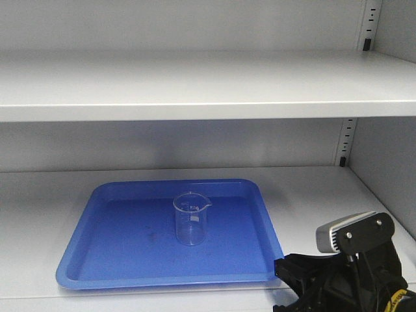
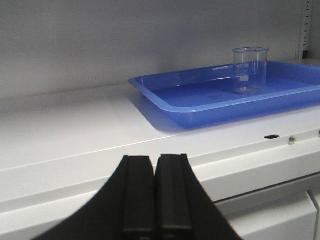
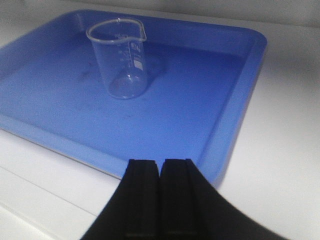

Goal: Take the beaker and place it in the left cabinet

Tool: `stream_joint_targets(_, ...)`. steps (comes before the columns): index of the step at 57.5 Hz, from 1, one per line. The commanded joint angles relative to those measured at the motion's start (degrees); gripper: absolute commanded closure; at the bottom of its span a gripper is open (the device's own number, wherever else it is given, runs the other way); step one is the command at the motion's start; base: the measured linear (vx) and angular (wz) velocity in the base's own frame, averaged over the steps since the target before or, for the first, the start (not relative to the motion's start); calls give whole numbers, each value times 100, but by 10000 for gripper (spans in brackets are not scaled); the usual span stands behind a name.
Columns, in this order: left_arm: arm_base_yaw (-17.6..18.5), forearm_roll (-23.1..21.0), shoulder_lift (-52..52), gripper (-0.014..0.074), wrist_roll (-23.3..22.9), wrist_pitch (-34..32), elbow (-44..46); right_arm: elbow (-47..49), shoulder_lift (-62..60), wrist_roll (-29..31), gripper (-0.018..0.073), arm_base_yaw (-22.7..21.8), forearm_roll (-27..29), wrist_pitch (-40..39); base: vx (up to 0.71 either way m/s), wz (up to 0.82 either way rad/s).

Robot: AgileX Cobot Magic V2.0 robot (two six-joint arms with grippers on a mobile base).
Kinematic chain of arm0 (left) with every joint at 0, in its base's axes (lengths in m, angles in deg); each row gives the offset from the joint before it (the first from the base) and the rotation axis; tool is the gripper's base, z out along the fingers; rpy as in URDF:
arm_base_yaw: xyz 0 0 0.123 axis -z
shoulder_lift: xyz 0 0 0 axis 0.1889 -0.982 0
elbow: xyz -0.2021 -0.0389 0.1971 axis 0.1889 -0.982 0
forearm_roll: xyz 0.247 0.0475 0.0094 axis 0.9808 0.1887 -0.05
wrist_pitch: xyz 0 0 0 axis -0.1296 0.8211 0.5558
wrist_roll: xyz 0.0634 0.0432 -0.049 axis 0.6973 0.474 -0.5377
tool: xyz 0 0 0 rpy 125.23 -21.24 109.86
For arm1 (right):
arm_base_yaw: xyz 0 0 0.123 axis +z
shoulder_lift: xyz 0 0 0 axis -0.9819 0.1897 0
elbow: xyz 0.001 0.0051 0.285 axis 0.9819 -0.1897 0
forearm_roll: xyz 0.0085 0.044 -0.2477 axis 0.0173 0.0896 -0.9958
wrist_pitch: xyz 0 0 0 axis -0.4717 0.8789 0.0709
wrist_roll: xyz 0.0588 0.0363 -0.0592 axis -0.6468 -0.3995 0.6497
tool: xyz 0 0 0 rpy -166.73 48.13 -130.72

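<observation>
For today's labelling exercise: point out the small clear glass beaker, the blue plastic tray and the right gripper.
Small clear glass beaker (image 1: 191, 221), front view, its side wall.
Blue plastic tray (image 1: 117, 270), front view, bare floor near front rim.
Right gripper (image 3: 160, 200), right wrist view, between its closed jaws.

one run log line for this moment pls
beaker: upright on blue tray, cabinet shelf | left gripper: shut, empty | right gripper: shut, empty
</observation>
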Motion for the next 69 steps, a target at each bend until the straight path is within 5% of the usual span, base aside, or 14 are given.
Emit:
stream_joint_targets(1, 22, -47, 111, 595, -19, -486, -94, 144, -143, -149, 568, -15, 121, -520, 0, 0)
stream_joint_targets(7, 22, -47, 111, 595, -19, -486, -94, 144, -143, 25, 568, -15, 479, -730, 0, 0)
stream_joint_targets(11, 22, -47, 111, 595, -19, -486, -94, 144, -163, 747, 568, -15, 1419, -690, 0, 0)
stream_joint_targets(21, 22, -47, 111, 595, -19, -486, -94, 144, -478, 4128, 568, -15, 4674, -444, 0, 0)
stream_joint_targets(29, 22, -47, 111, 595, -19, -486, -94, 144, -1039, 5967, 568, -106, 5923, -28, 0, 0)
stream_joint_targets(50, 22, -47, 111, 595, -19, -486, -94, -1613, -2928, 4746, 568, -1098, 5212, -481, 0, 0)
stream_joint_targets(69, 22, -47, 111, 595, -19, -486, -94, -3355, -5199, 4756, 568, -1307, 5178, -232, 0, 0)
